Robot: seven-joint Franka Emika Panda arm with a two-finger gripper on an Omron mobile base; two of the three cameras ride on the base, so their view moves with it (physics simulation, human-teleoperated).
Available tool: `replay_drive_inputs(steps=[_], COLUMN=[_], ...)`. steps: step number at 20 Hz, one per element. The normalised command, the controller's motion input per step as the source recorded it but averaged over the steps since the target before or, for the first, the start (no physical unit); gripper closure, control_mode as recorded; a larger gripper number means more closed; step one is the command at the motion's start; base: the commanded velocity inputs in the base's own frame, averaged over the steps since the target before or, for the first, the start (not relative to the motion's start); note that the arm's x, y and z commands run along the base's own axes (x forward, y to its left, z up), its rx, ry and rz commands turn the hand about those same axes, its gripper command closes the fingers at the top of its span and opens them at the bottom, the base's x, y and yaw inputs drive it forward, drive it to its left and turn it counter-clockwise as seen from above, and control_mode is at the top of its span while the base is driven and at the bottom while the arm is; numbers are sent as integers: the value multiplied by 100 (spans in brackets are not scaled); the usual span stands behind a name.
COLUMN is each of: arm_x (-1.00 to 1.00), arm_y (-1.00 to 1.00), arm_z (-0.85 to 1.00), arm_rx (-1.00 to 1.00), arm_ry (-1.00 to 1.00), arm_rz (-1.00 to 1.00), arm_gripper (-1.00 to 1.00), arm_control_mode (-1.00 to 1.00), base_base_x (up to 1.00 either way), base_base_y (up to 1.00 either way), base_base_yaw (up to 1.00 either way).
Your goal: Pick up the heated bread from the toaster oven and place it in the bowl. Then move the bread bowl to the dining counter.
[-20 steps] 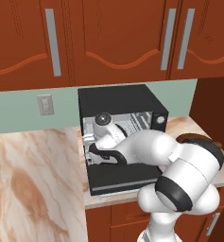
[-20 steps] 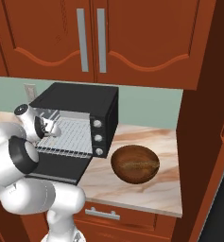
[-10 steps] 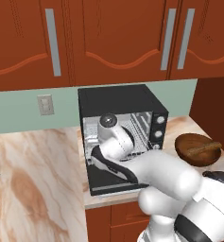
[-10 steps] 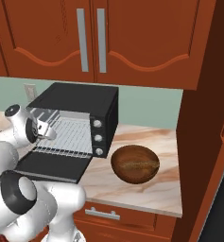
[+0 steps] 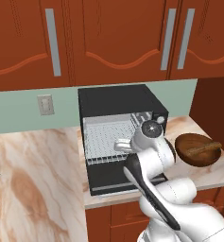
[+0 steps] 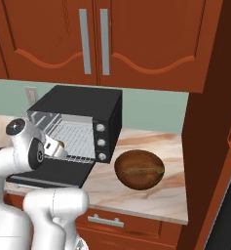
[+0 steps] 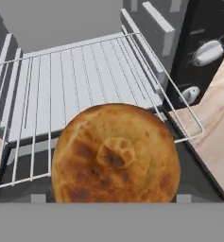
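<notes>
Bread [image 7: 116,153]: small round golden-brown bun with a darker centre, sitting close under the hand over the near edge of the wire rack [image 7: 75,75]; whether it is lifting off the rack cannot be told.
Handling: likely light, crusty outside and soft within, so crushing under a hard squeeze; best taken across its widest part, at the rim.
Gripper [image 6: 52,146]: fingers standing wide apart; whether they are touching the bun cannot be told.
Toaster oven [image 5: 120,101]: door [image 6: 53,172] hanging open toward the near side.
Bowl [image 6: 139,168]: waiting on the worktop [image 5: 33,184] just right of the oven, holding a thin brown stick-like item.
</notes>
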Motion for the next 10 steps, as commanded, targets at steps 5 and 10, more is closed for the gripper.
replay_drive_inputs(steps=[5, 10], arm_x=[-72, -48], arm_y=[-100, -100], arm_z=[51, 59], arm_rx=[7, 10], arm_ry=[-2, 0], arm_rz=[-16, -21], arm_gripper=[100, 100], arm_control_mode=[-100, -100], base_base_x=[0, 0], base_base_y=[0, 0], base_base_yaw=[0, 0])
